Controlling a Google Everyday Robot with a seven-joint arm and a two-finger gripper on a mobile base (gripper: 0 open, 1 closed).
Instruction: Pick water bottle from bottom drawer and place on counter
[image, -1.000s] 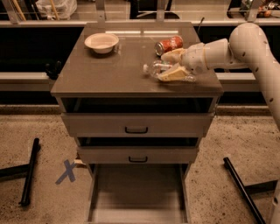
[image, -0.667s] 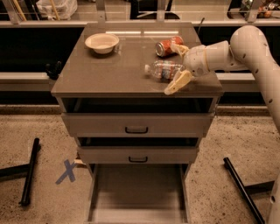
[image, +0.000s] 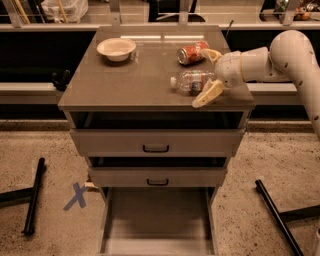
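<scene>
Jaws stand spread wide on the cream two-finger gripper (image: 204, 77), gripping nothing; it hangs low over the glossy grey-brown square counter (image: 135, 80), toward that top's four o'clock edge. Farthest left, a blue tape cross (image: 77, 195) marks the speckled floor at eight o'clock from the cabinet, beside a black metal bar (image: 34, 195). On the counter, a shallow cream bowl (image: 116, 49) sits upright at ten o'clock. Below the top, two shallow grey-brown drawers with black handles, the upper drawer (image: 156, 142) and the middle drawer (image: 157, 176), stand partly open. The deep bottom drawer (image: 157, 220) at six o'clock is out farthest, its flat grey floor showing. Right of the bowl, a red-orange soda can (image: 191, 53) lies on its side at one o'clock. Just at six o'clock from the can lies the small clear crinkled plastic water bottle (image: 190, 81), on its side on the counter, white cap pointing to nine o'clock, between the two fingers. One finger (image: 207, 93) slants past its four o'clock end; the other (image: 212, 53) sits by the can. Whether either touches the bottle I cannot tell. A thick cream arm (image: 290, 55) reaches in from three o'clock.
</scene>
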